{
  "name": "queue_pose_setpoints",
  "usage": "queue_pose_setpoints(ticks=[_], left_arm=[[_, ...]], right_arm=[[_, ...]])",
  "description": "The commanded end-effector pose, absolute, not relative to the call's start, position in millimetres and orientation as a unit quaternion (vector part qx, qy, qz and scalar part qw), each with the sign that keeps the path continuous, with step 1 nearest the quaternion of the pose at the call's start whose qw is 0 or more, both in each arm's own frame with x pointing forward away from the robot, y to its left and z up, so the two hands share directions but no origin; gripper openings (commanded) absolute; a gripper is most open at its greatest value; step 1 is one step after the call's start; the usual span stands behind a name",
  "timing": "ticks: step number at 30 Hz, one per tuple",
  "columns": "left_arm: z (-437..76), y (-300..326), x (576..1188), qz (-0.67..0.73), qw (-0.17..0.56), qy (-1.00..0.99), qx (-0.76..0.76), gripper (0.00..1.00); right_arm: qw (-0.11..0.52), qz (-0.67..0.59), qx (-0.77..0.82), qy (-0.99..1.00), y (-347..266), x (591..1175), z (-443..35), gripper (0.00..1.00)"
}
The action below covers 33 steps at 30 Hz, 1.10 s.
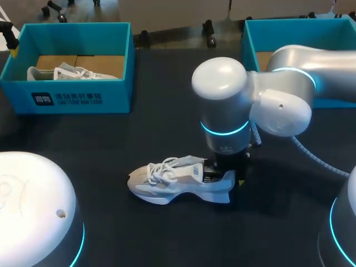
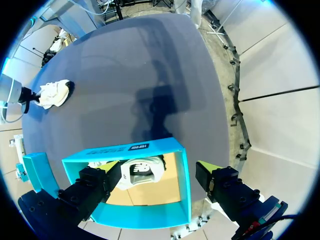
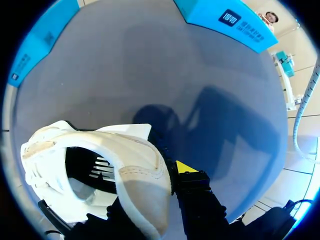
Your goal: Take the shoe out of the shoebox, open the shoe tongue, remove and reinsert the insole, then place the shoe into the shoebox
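Note:
A white shoe (image 1: 178,179) lies on its sole in the middle of the dark table, toe to the left. My right gripper (image 1: 227,171) comes down at its heel. In the right wrist view the right gripper (image 3: 145,175) is shut on the heel collar (image 3: 142,172), one yellow-tipped finger (image 3: 185,167) outside and the other inside the shoe's opening. My left gripper (image 2: 157,175) hangs open above the left blue shoebox (image 2: 125,150), with nothing between its fingers. That left shoebox (image 1: 72,97) holds a second white shoe (image 1: 69,72).
A second blue box (image 1: 300,33) stands at the back right, partly behind my right arm. My left arm's white housing (image 1: 33,206) fills the near left corner. Bare dark tabletop (image 1: 167,128) lies between the boxes and the shoe.

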<state>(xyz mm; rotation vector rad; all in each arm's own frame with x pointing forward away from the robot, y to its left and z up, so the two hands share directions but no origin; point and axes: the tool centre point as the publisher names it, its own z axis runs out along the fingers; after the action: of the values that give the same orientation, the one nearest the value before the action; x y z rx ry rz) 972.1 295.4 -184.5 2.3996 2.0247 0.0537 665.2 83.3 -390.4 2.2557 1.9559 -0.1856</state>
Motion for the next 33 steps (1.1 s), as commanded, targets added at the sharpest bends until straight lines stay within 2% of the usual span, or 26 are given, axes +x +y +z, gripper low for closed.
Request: queue_pose_setpoints(ticks=[1,8,11,13,14,16,19,33], left_arm=[[-184.5,295.4,970.7,0.019,0.001,0.645,0.764,1.00],[-184.5,295.4,970.7,0.019,0.001,0.645,0.764,1.00],[-184.5,295.4,970.7,0.019,0.001,0.645,0.764,1.00],[-184.5,295.4,970.7,0.019,0.001,0.645,0.764,1.00],[-184.5,295.4,970.7,0.019,0.001,0.645,0.764,1.00],[-184.5,295.4,970.7,0.019,0.001,0.645,0.764,1.00],[-184.5,295.4,970.7,0.019,0.001,0.645,0.764,1.00],[-184.5,295.4,970.7,0.019,0.001,0.645,0.764,1.00]], right_arm=[[0.069,-0.060,0.753,0.652,81.6,665.3,-393.5,0.11],[0.070,-0.061,0.753,0.652,80.3,665.1,-388.5,0.22],[0.072,-0.060,0.753,0.651,80.8,665.2,-382.9,0.33],[0.075,-0.059,0.752,0.652,80.9,665.0,-379.0,0.45],[0.076,-0.059,0.753,0.652,80.9,664.7,-376.9,0.64],[0.079,-0.056,0.751,0.653,81.6,664.0,-372.1,0.71],[0.079,-0.054,0.751,0.654,81.1,663.8,-363.4,1.00],[0.035,0.013,0.733,0.679,74.1,659.3,-309.1,1.00]])
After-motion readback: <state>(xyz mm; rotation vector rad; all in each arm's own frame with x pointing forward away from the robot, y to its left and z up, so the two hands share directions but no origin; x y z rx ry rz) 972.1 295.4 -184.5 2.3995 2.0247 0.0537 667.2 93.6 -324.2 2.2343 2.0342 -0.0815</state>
